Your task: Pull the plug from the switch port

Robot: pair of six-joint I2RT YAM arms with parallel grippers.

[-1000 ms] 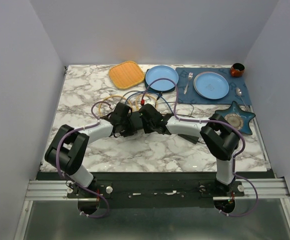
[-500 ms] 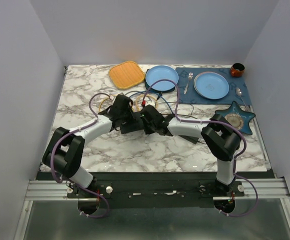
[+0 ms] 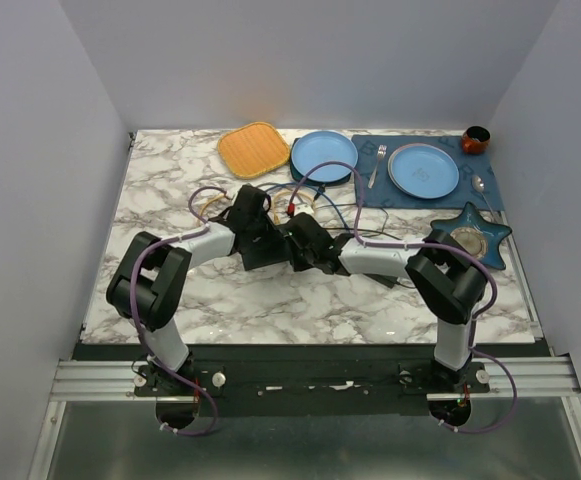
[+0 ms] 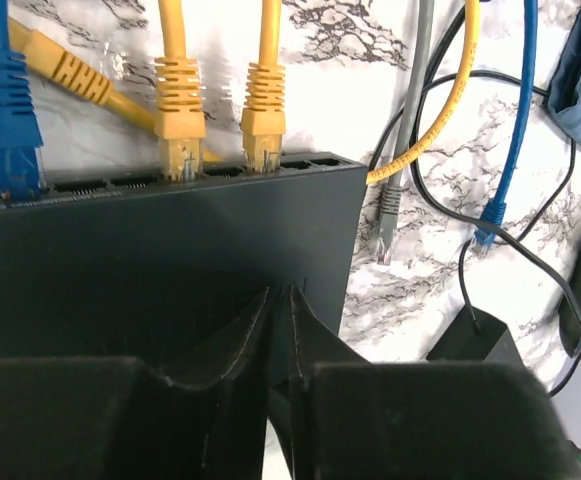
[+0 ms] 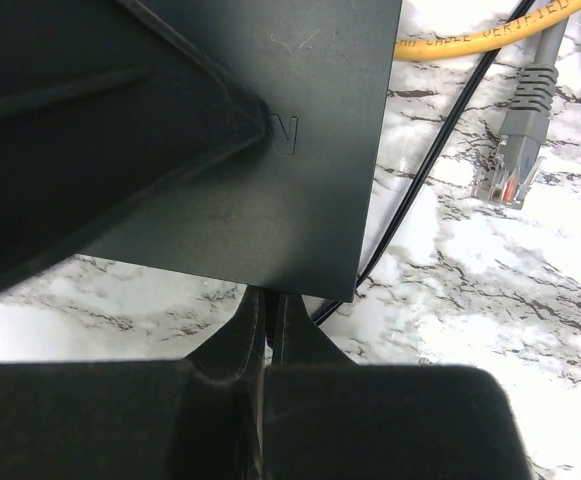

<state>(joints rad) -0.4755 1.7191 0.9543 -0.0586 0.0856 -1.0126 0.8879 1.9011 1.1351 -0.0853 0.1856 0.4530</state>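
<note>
jaws of the right gripper [image 5: 267, 318] are pressed together with nothing between them. the tips sit right at the near edge of the switch [image 5: 320, 200], by its corner, touching or a hair short, i can't tell. my read: that arm is parked there as a stop, so the flat black box doesn't slide across the marble table [image 5: 490, 300] when a cable gets tugged.

over the lid, the left gripper [image 4: 279, 300] is low above the switch's top face, pointing at the port row. its two tips stand a thin slit apart with nothing caught between them, and whether they've fully met i can't tell. it has hold of no plug.

further out, on the far long edge, three plugs sit seated in ports: a blue plug [image 4: 2, 110] at the left, then the left yellow plug [image 4: 178, 115] and the right yellow plug [image 4: 263, 105] side by side. the right one is nearly straight ahead of the left gripper. that lineup looks deliberate, so one of the yellows is the likely target, though which is not settled.

beyond the switch's right corner a grey plug [image 4: 388, 220] and a second blue plug [image 4: 485, 228] lie loose on the marble, out of any port, with a yellow cable [image 4: 460, 90] curling past them. no seated plug is in either gripper's hold, so the grasp itself is the next call.
</note>
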